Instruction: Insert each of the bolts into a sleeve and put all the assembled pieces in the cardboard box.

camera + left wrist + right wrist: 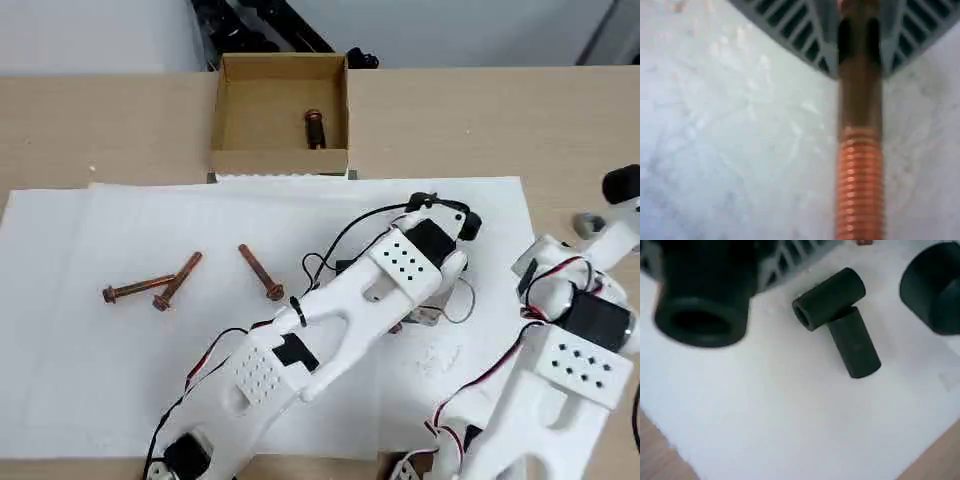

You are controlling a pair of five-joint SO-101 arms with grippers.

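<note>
My left gripper [860, 45] is shut on a copper bolt [860, 150], grey jaws on either side of its shank and the threaded end sticking out over the white paper. My right gripper [715, 270] is shut on a black sleeve [700, 305], held above the paper with its bore showing. Two more black sleeves [830, 297] [855, 347] lie touching each other on the paper nearby. In the high view three loose bolts [137, 289] [177, 280] [260, 271] lie at the left. The cardboard box [228, 110] at the back holds one assembled piece [314, 128].
The left arm [400, 265] lies diagonally across the middle of the white paper [80, 380]; the right arm [575, 370] stands at the right edge. Another black rounded object [932, 287] is close to the lying sleeves. Bare wood [655, 460] borders the paper.
</note>
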